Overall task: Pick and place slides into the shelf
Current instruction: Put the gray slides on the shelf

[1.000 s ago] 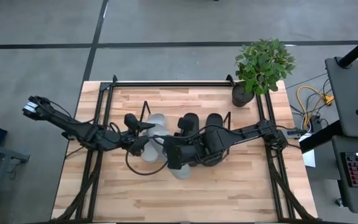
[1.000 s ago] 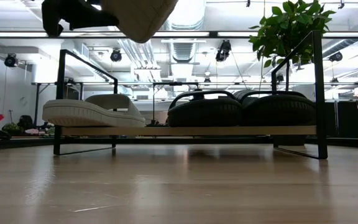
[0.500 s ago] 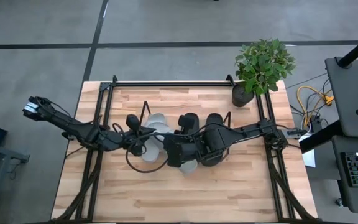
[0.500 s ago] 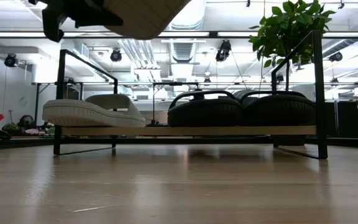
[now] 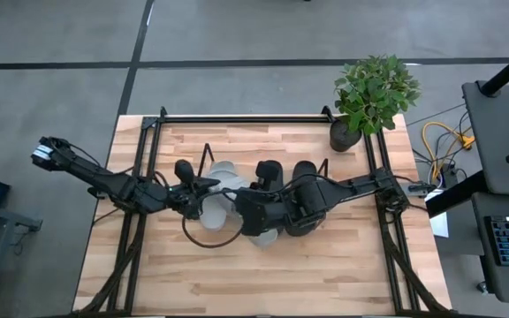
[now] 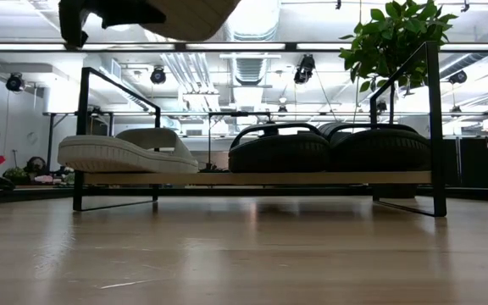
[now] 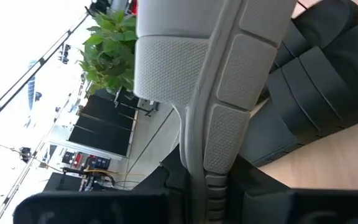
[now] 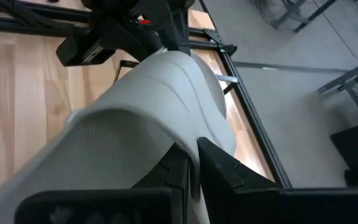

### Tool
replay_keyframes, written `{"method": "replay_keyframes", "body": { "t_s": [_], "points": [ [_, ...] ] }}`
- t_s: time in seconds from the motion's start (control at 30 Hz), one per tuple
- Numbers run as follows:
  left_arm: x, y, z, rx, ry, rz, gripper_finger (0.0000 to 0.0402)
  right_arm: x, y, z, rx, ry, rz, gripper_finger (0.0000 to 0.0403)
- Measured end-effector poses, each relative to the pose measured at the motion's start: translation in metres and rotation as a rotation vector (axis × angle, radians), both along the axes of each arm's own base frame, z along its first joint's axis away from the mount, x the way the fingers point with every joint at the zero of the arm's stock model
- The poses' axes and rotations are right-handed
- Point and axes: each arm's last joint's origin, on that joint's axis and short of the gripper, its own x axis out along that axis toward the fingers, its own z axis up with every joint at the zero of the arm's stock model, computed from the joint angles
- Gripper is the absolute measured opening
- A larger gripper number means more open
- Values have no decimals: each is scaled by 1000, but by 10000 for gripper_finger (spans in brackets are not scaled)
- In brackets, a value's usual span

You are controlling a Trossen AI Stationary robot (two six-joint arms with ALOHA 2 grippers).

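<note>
Both my grippers, left [image 7: 194, 186] and right [image 8: 191, 171], clamped on the last grey slide [image 8: 135, 118], midair. Next: lower into shelf [image 6: 252, 179] gap beside the other grey one [image 6: 125, 152].

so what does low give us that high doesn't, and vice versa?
Only low: the grey slide and two black slides seen side-on, resting on the shelf board, and the sole of the lifted grey slide at the top edge.
Only high: both arms whole, left gripper and right gripper meeting at the lifted slide above the shelf; the table outline.
Both: shelf, slides on it, potted plant.
</note>
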Motion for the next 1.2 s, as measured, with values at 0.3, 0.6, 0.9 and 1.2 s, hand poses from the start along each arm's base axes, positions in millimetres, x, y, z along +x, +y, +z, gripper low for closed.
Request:
{"method": "replay_keyframes", "body": {
  "t_s": [0.3, 0.6, 0.9, 1.2],
  "points": [
    [-19, 7, 14, -30, -69, -22, 24, -15, 4, 14, -16, -1, 30, 24],
    [-35, 11, 15, -101, -116, -129, 24, -30, 19, 37, -34, -85, 122, 29],
    [-43, 14, 5, -128, -145, -136, 23, -42, 37, 87, -183, -326, 382, 117],
    [-44, 15, 6, -131, -154, -138, 23, -39, 38, 88, -184, -321, 588, 253]
  ]
}}
